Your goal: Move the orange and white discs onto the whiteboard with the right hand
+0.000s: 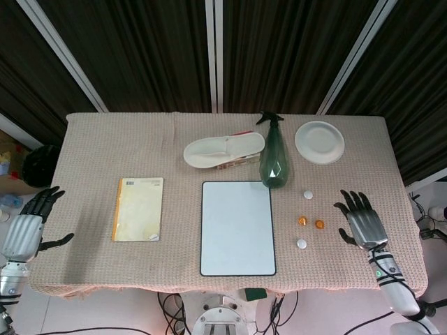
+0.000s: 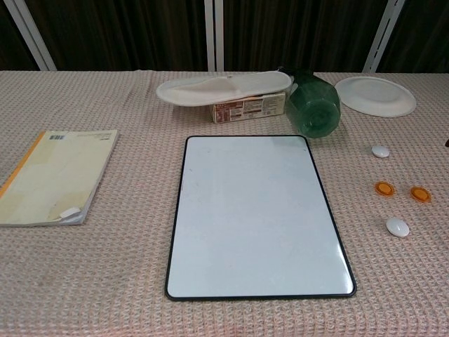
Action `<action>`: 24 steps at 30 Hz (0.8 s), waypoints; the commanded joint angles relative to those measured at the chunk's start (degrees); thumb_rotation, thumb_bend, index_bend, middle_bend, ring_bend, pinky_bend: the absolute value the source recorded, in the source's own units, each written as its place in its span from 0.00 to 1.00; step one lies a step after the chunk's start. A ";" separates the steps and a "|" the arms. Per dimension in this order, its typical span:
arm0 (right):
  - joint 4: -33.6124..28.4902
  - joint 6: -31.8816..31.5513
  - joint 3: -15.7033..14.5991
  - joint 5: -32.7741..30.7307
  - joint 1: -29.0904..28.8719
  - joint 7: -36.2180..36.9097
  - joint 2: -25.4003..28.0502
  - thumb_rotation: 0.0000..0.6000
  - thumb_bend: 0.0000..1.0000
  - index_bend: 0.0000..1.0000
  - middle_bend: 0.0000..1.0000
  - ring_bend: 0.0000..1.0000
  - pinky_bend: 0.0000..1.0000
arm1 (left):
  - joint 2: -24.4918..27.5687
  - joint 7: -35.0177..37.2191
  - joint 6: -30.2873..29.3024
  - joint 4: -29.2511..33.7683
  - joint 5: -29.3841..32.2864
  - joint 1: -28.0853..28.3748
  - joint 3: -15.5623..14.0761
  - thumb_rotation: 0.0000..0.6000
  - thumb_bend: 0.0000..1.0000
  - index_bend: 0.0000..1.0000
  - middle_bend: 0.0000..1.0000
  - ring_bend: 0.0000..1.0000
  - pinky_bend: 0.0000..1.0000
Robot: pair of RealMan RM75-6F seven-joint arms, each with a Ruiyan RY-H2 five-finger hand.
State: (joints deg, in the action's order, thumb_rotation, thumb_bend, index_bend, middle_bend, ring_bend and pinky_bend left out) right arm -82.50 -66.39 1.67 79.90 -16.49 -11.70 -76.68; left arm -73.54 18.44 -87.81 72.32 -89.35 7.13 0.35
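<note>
left hand [image 1: 24, 227] empty, right hand [image 1: 361, 222] fingers spread

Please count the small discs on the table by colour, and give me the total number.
Orange discs: 2, one and the other side by side.
White discs: 2, one far and one near.
Total: 4, all lying right of the whiteboard, none on it.

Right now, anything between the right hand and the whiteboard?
Yes, in the head view: the orange discs and white discs lie on the cloth between the right hand and the whiteboard.
</note>
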 commanded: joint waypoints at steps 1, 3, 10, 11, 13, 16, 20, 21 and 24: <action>1.73 0.75 -0.36 0.18 -0.56 -0.96 -2.17 1.00 0.30 0.29 0.00 0.00 0.00 | 0.36 -0.29 0.32 0.48 0.14 0.03 0.10 1.00 0.00 0.13 0.09 0.09 0.19; 2.42 1.13 -0.44 0.10 -0.81 -1.66 -3.23 1.00 0.30 0.30 0.00 0.00 0.00 | 0.40 -0.41 0.62 0.54 0.22 0.04 0.08 1.00 0.00 0.13 0.09 0.09 0.19; 4.72 1.97 -0.62 0.42 -1.52 -1.39 -5.75 1.00 0.30 0.34 0.00 0.00 0.00 | 0.63 -0.45 1.34 0.64 0.49 -0.04 0.05 1.00 0.00 0.13 0.09 0.09 0.19; 5.03 2.01 -0.62 0.44 -1.58 -1.41 -6.06 1.00 0.30 0.35 0.00 0.00 0.00 | 0.67 -0.48 1.41 0.67 0.54 -0.04 0.08 1.00 0.00 0.13 0.09 0.09 0.19; 5.66 1.84 -0.47 0.50 -1.71 -1.47 -6.85 1.00 0.31 0.36 0.00 0.00 0.00 | 0.74 -0.54 1.57 0.79 0.59 0.02 0.16 1.00 0.00 0.13 0.09 0.09 0.18; 6.45 1.87 -0.49 0.72 -1.87 -1.06 -7.68 1.00 0.32 0.38 0.00 0.00 0.00 | 0.87 -0.66 1.82 0.99 0.48 0.15 0.17 1.00 0.00 0.13 0.09 0.09 0.18; 7.96 2.20 -0.64 1.05 -2.16 -0.15 -8.78 1.00 0.32 0.39 0.00 0.00 0.00 | 1.25 -0.95 2.58 1.51 0.90 0.23 0.21 1.00 0.00 0.13 0.09 0.09 0.18; 8.23 2.12 -0.64 1.19 -2.20 0.09 -8.98 1.00 0.32 0.39 0.00 0.00 0.00 | 1.34 -0.99 2.66 1.61 0.99 0.21 0.23 1.00 0.00 0.13 0.09 0.09 0.18; 8.89 1.79 -0.59 1.51 -2.27 0.44 -9.41 1.00 0.33 0.40 0.00 0.00 0.00 | 1.55 -1.12 2.80 1.84 1.20 0.11 0.27 1.00 0.00 0.13 0.09 0.09 0.18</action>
State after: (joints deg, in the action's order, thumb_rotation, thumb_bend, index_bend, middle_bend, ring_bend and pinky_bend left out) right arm -73.67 -64.54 1.06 81.34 -18.74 -11.31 -86.03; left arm -72.01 17.33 -85.01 74.15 -88.16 7.25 0.61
